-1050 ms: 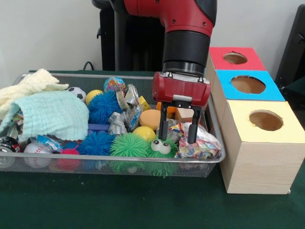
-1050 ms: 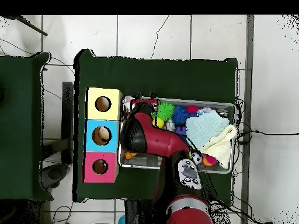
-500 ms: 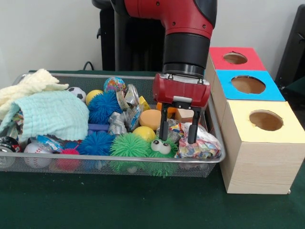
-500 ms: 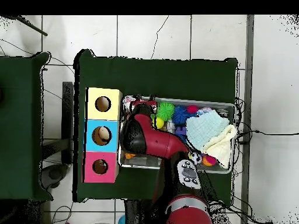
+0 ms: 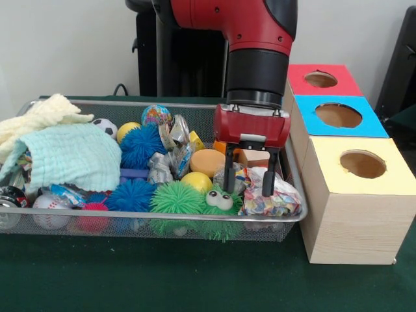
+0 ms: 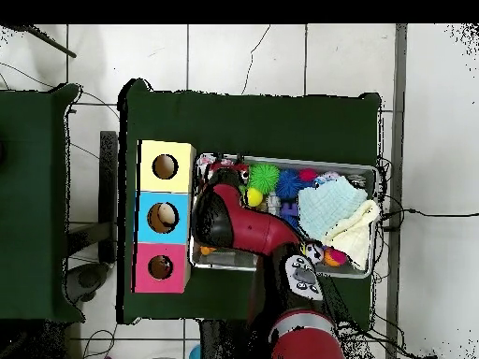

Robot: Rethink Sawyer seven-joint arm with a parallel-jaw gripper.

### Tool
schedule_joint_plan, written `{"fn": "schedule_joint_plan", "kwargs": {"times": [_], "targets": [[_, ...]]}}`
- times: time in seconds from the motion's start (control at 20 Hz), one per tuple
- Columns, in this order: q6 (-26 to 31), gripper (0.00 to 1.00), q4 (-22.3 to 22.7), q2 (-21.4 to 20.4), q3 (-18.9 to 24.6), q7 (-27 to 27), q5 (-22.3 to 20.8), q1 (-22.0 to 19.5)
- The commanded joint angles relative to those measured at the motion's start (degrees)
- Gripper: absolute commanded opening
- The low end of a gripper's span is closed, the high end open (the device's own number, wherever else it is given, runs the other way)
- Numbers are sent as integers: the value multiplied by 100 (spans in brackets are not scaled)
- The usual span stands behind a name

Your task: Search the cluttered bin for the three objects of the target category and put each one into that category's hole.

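dark green worktop [image 5: 162,279] against a pale wall, tiled floor around it in the overhead view. one wire mesh bin [image 5: 130,224] holds the clutter. beside it stand three wooden boxes in a row, one hole each: yellow box [image 5: 361,188], blue box [image 5: 338,117], red box [image 5: 322,79]. the target category cannot be told from the frames. counted in the bin: two blue spiky balls [image 5: 142,144], one green spiky ball [image 5: 177,197], one green fuzzy toy with two googly eyes [image 5: 220,201], one orange disc [image 5: 207,161], two folded cloths [image 5: 68,156], one colourful crumpled wrapper [image 5: 276,195]. end effector [image 5: 249,185] hangs at the bin's box end, fingers spread, tips down beside the wrapper, nothing pinched.
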Motion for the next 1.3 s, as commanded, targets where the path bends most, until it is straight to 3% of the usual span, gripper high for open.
{"fn": "schedule_joint_plan", "kwargs": {"times": [0.05, 1.1, 1.15, 1.3], "targets": [[-217, 100, 316, 281, 610, 1905, 267, -150], [-615, 100, -21, 729, 643, 2192, -133, -154], [-669, 0, -11, 728, 668, 2188, -171, -181], [-687, 0, -18, 729, 736, 2141, -317, -256]]}}
